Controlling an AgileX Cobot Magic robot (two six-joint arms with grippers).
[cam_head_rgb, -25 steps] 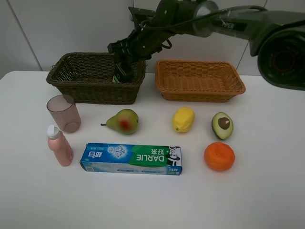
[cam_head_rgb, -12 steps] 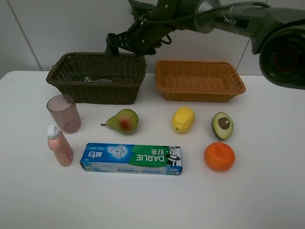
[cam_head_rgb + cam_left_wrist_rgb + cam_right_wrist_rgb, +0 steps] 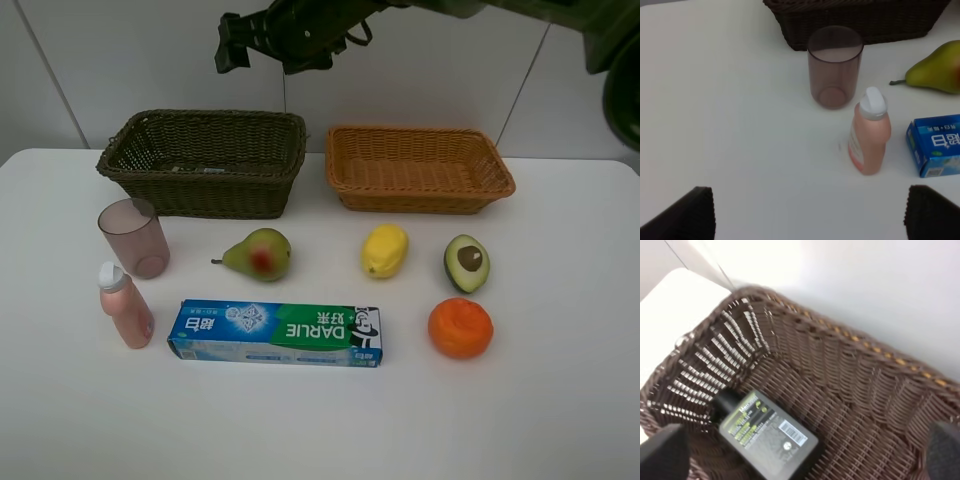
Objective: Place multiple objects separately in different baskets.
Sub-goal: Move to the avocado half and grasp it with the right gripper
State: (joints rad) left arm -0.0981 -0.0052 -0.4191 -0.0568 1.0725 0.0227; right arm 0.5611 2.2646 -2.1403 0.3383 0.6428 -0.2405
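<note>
Right gripper (image 3: 227, 45) spread wide, empty; dark green bottle (image 3: 767, 432) in dark woven wicker basket (image 3: 200, 192) below it; clear rim before traversing

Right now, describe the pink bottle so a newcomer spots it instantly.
Start at the dark wicker basket at back left; the translucent mauve cup stands in front of it. Just nearer the camera is the pink bottle, upright, the only item with a white cap.

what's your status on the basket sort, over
Left gripper open, empty, over white table. Right gripper open, empty, above dark brown woven wicker basket. Dark green bottle lying flat inside it. No obstruction seen.
</note>
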